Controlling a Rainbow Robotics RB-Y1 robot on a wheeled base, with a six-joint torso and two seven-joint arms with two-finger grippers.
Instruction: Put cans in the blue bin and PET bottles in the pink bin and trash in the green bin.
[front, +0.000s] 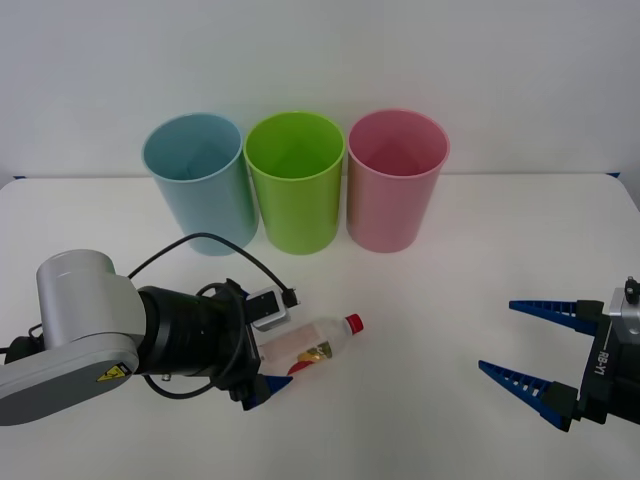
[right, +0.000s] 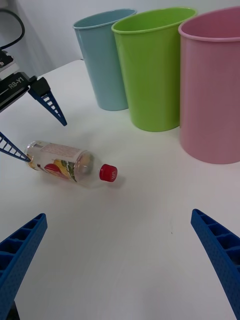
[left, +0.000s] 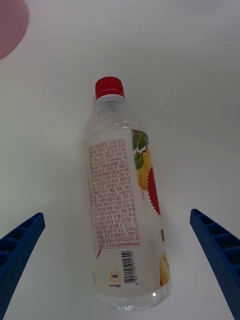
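Front view: PET bottle (front: 315, 345) lies on its side on the white table (front: 440, 300), red cap (front: 353, 323) toward the bins, well short of them. My left gripper (front: 268, 355) is down at the bottle's base end, jaws wide with a blue finger on each side of the body, not touching it yet; the left wrist view confirms this, bottle (left: 125, 210) centred between the fingers (left: 20, 245) with clear gaps both sides. Right gripper (front: 535, 350) waits open over the right side of the table, near nothing. Three bins stand upright in a row at the back: blue bin (front: 200, 185) on the left, green bin (front: 297, 185) in the middle, pink bin (front: 396, 185) on the right, touching or nearly so.

Step as I read it: pre-grasp on the bottle, sorting not started for it. Next I'd need to close the left jaws on the label section, lift clear, then carry across past blue and green to the pink bin's mouth and release. Round bottle may roll or slip if I pinch off-centre
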